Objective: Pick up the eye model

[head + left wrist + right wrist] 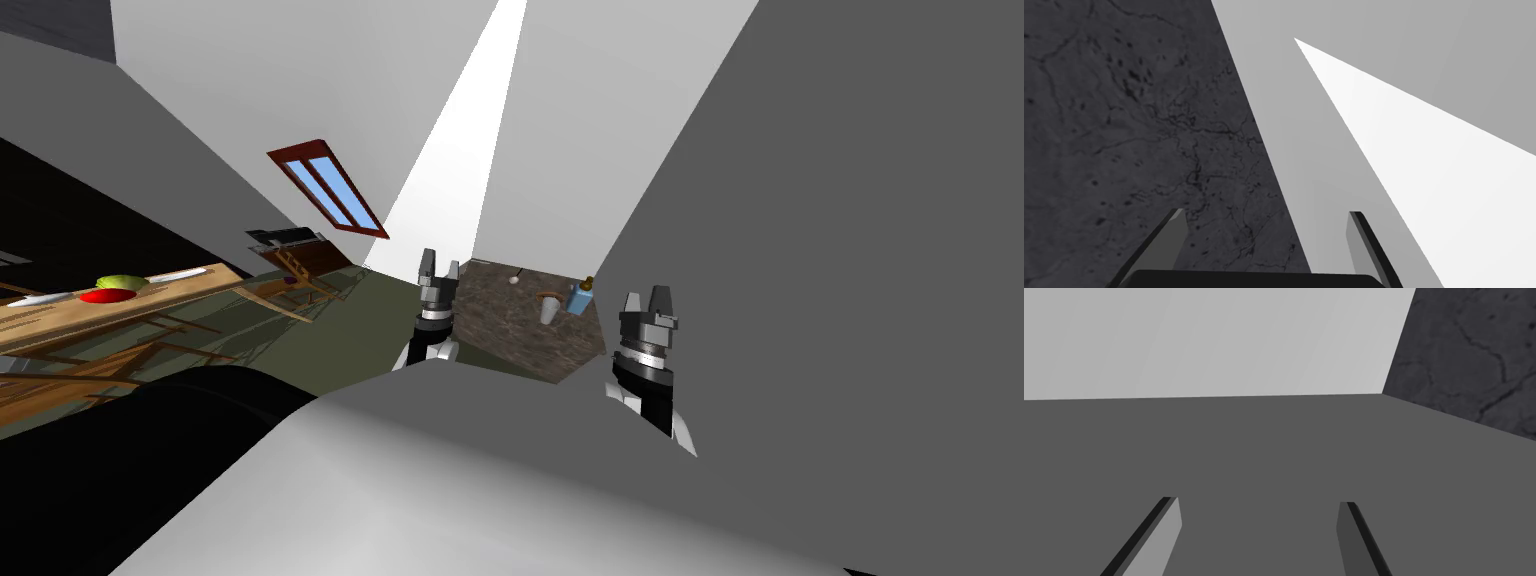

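Left gripper [440,262], right gripper [645,298]: fingers spread, empty. Small white round eye model [515,279] well ahead; reaching risks toppling the nearby grey cup [548,311].

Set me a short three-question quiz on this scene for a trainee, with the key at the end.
1. True or false: the left pincer and right pincer are both open.
2. Nearest the blue bottle on the dark mottled surface: A) grey cup, B) red plate, C) window?
3. Fill in: the small white ball, probably the eye model, lies ___ from me than the cup.
Key: 1 true; 2 A; 3 farther.
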`<state>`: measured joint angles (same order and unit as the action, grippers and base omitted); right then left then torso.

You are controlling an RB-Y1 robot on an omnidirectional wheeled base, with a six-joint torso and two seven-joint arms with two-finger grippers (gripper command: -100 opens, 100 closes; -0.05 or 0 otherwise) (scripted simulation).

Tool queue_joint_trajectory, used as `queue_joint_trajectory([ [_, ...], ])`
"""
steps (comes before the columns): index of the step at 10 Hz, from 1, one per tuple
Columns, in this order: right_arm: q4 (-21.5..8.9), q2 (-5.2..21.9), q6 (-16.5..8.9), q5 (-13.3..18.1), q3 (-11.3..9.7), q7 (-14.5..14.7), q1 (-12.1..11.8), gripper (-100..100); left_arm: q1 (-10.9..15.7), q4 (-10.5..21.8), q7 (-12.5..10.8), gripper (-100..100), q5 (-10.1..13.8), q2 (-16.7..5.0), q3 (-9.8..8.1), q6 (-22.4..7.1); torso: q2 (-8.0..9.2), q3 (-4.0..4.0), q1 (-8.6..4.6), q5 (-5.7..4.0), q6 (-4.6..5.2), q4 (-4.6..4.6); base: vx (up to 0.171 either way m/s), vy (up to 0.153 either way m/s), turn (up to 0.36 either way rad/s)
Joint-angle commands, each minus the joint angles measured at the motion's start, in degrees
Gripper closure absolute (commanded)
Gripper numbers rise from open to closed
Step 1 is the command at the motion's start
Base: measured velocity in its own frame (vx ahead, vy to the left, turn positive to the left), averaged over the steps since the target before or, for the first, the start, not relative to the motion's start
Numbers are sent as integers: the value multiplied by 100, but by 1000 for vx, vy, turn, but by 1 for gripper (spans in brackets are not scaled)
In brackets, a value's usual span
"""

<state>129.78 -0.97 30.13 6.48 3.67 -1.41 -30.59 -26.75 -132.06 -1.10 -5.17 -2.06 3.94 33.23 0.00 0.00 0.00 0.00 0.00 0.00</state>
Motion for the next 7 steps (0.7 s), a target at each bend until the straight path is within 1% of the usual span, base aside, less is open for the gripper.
queue_joint_trajectory([
  [1, -44, 270, 45, 45, 76, 14, 77, -100, 0, 0, 0, 0, 0, 0, 0, 0, 0, 0, 0, 0, 0, 0, 0, 48, 97],
  [4, -180, 705, 150, 169, 213, 56, 221, -100, 0, 0, 0, 0, 0, 1, 1, 0, -1, 0, 28, 6, -1, 0, 0, 83, 87],
  [7, -441, 1223, 283, 373, 370, 134, 387, -100, 0, 0, 0, 0, 0, 1, 1, 0, 1, 0, 45, 10, -2, 0, -5, 113, 121],
])
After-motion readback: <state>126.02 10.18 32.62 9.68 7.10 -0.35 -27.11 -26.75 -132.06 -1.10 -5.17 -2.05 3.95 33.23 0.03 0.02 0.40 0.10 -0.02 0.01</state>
